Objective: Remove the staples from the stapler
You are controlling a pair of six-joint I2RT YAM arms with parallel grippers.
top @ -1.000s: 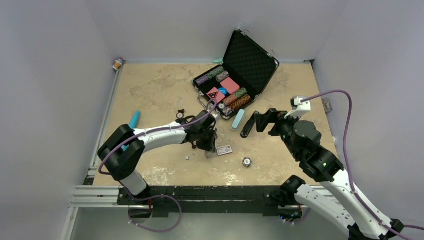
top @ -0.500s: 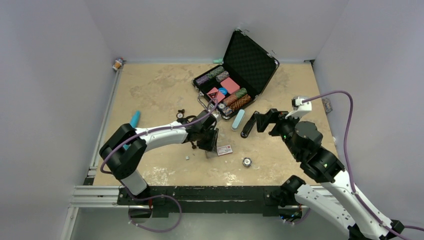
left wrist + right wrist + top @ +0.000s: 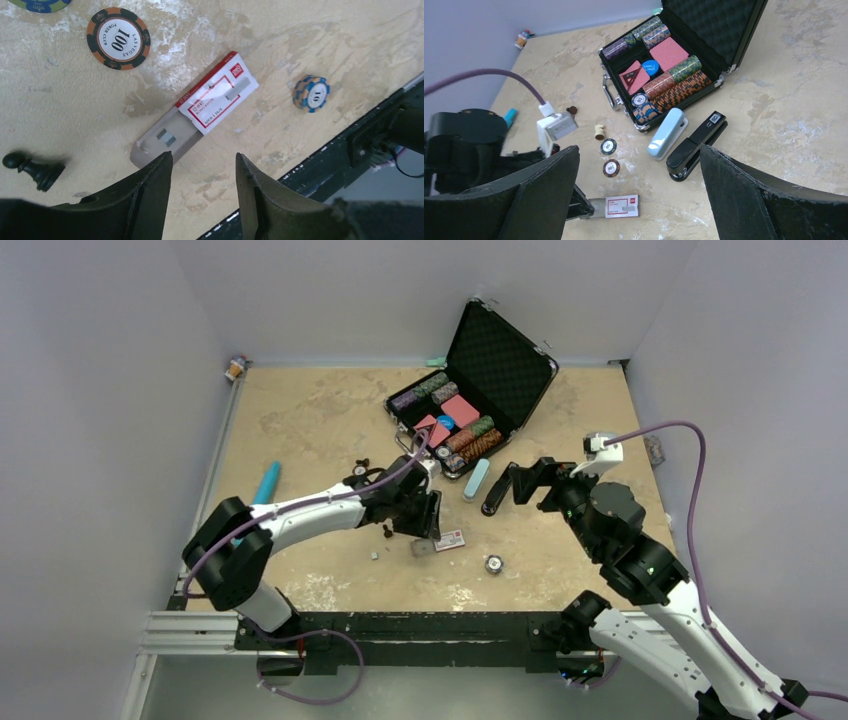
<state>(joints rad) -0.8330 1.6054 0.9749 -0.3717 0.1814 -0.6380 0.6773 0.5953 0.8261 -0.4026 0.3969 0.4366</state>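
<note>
Table: sandy top.
Open poker case: toward the far edge, right of centre.
Right gripper: I see its jaws spread wide and empty, toward the right edge.
Left gripper: jaws parted, nothing between them, hovering toward the near edge.
Stapler: 1, black, lying flat just beside the pale teal case, ahead of the right gripper, untouched.
Staple box: tray slid out, under the left gripper.
Staples: 1 silvery strip in that tray.

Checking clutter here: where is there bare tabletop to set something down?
Bare: the far-left stretch between the teal stick and the open case. Crowded: from the case's front past the stapler to the staple box beside the left tool.
</note>
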